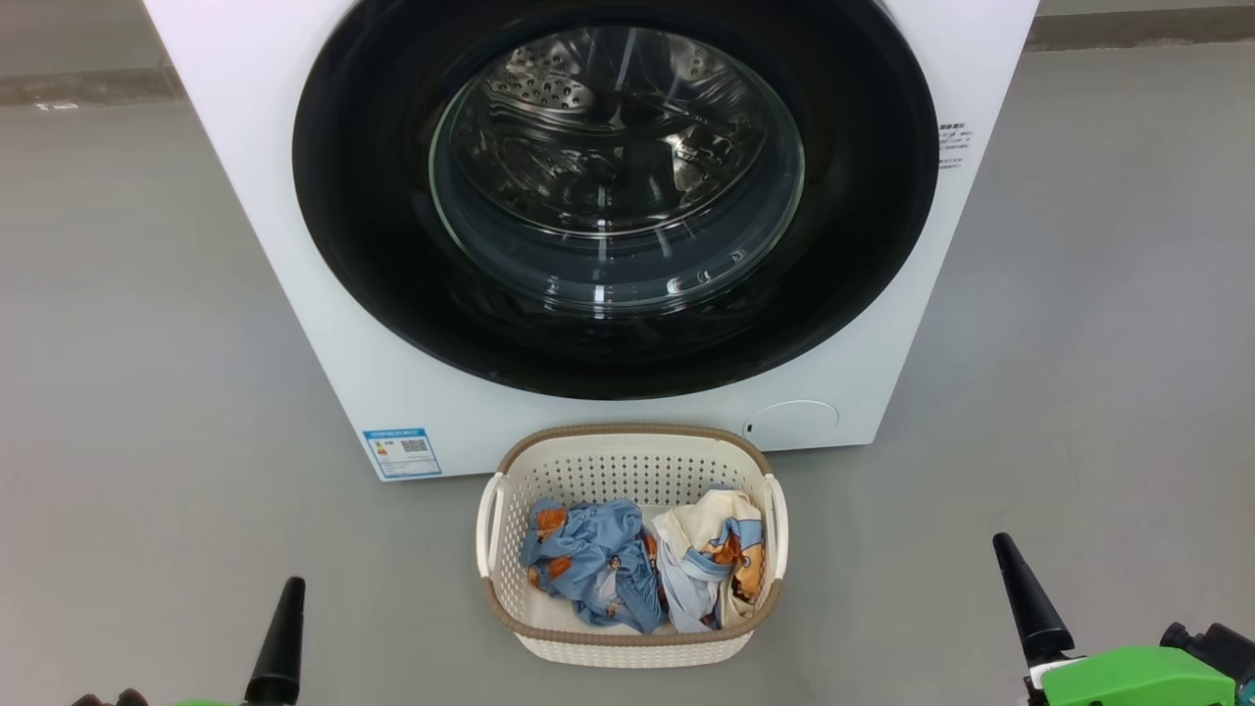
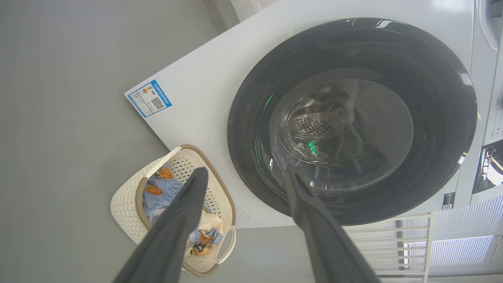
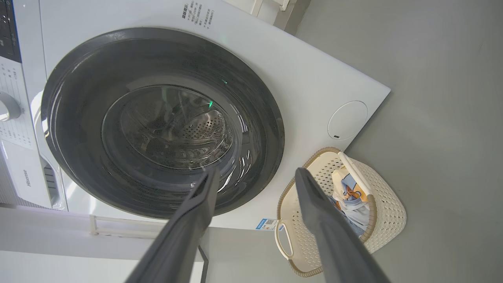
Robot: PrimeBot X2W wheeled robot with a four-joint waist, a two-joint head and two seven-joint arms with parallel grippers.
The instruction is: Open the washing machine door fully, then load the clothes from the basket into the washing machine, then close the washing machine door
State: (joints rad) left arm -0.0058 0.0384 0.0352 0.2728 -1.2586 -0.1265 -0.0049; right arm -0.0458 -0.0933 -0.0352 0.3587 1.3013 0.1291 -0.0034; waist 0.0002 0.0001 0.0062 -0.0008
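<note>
Down in the bottom corners of the head view, the left gripper [image 2: 246, 173] at lower left and the right gripper [image 3: 256, 171] at lower right both stand spread wide, grasping nothing. Between them, at lower centre, the basket [image 1: 627, 432] sits on the grey floor [image 1: 147, 392] with the clothes [image 1: 627, 564] bunched inside. Just behind it, across the upper half, stands the washing machine [image 1: 245, 147], the washing machine door [image 1: 373, 196] flush against its front.

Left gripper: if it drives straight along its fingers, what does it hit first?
Probably the washing machine door, shut, near its black rim. The left gripper is open and empty; depth is unclear.
</note>
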